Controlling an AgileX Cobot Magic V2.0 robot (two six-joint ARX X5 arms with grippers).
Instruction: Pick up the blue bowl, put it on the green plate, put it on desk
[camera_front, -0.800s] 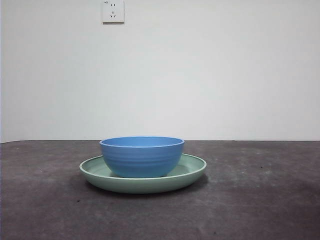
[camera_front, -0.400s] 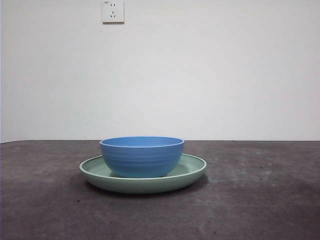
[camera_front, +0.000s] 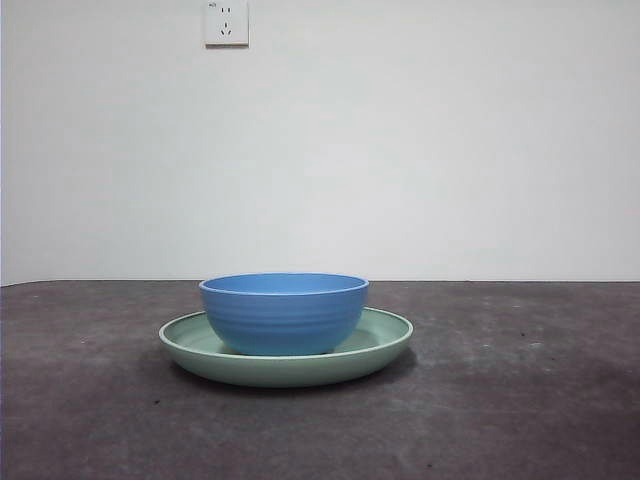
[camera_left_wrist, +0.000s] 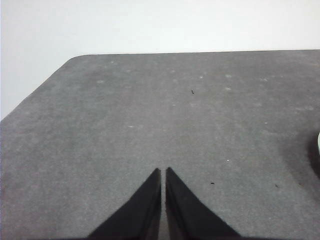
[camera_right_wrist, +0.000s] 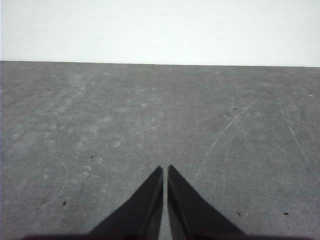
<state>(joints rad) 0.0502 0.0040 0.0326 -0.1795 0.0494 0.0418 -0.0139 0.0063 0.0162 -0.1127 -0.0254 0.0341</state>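
The blue bowl (camera_front: 284, 312) stands upright inside the green plate (camera_front: 386, 342), which rests on the dark desk (camera_front: 520, 400) in the middle of the front view. No arm shows in the front view. My left gripper (camera_left_wrist: 163, 171) is shut and empty over bare desk; a thin pale sliver of the plate (camera_left_wrist: 318, 142) shows at the picture's edge in the left wrist view. My right gripper (camera_right_wrist: 165, 169) is shut and empty over bare desk, with neither bowl nor plate in its view.
A white wall with a socket (camera_front: 226, 22) stands behind the desk. The desk's rounded far corner (camera_left_wrist: 75, 59) shows in the left wrist view. Light scratches (camera_right_wrist: 225, 131) mark the desk in the right wrist view.
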